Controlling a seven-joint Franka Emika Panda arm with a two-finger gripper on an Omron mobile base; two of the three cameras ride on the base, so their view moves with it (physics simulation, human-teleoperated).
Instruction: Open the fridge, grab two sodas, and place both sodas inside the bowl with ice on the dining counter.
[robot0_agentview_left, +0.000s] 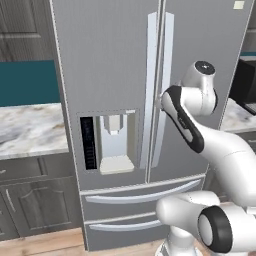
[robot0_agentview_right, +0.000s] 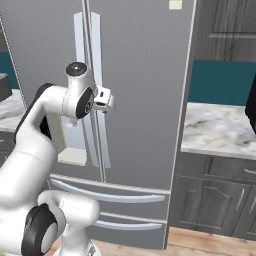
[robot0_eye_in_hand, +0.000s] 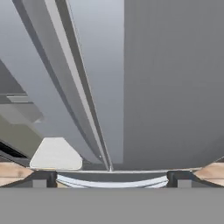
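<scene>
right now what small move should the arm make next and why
Probably ease the hand forward onto the right door's handle and close on it. The fridge doors are both shut, the hand is open with nothing between its fingers, and it hovers right beside the handles, so gripping one comes before any pull.

The fridge (robot0_agentview_left: 115, 75) is sitting shut, both doors closed, its two long handles (robot0_agentview_left: 159, 85) running side by side down the middle. The dispenser (robot0_agentview_left: 109, 141) is showing on the left door, with two drawers (robot0_agentview_left: 140, 197) stacked below. The arm (robot0_agentview_left: 200, 130) is reaching up from the lower right, its wrist hanging right beside the handles. A marble counter (robot0_agentview_left: 30, 127) is sitting over dark cabinets (robot0_agentview_left: 35, 195) on the left.
</scene>
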